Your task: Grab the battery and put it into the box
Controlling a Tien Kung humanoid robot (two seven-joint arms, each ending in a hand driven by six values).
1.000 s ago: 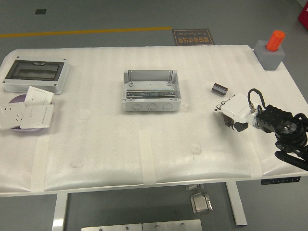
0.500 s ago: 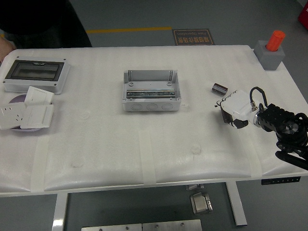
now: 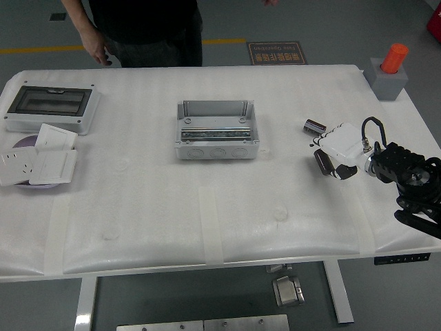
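Note:
The battery (image 3: 314,126), a small dark cylinder with metal ends, lies on its side on the white table, right of centre. The open grey box (image 3: 216,129) stands in the middle of the table, with a metal rail inside. My right hand (image 3: 335,152) comes in from the right edge, white-backed with dark fingers spread, just below and right of the battery and holding a second small dark cylinder. Whether it touches the battery is unclear. My left arm is out of view.
A person in dark clothes (image 3: 141,27) stands at the far side, upper left, hands hanging off the table. A grey enclosure with a clear lid (image 3: 52,107) and white socket plates (image 3: 38,158) lie at the left. A grey block with an orange cylinder (image 3: 388,72) stands far right.
My right hand has moved up and slightly right, closer to the battery. The person has walked into view at the far left side. The battery and box have not moved.

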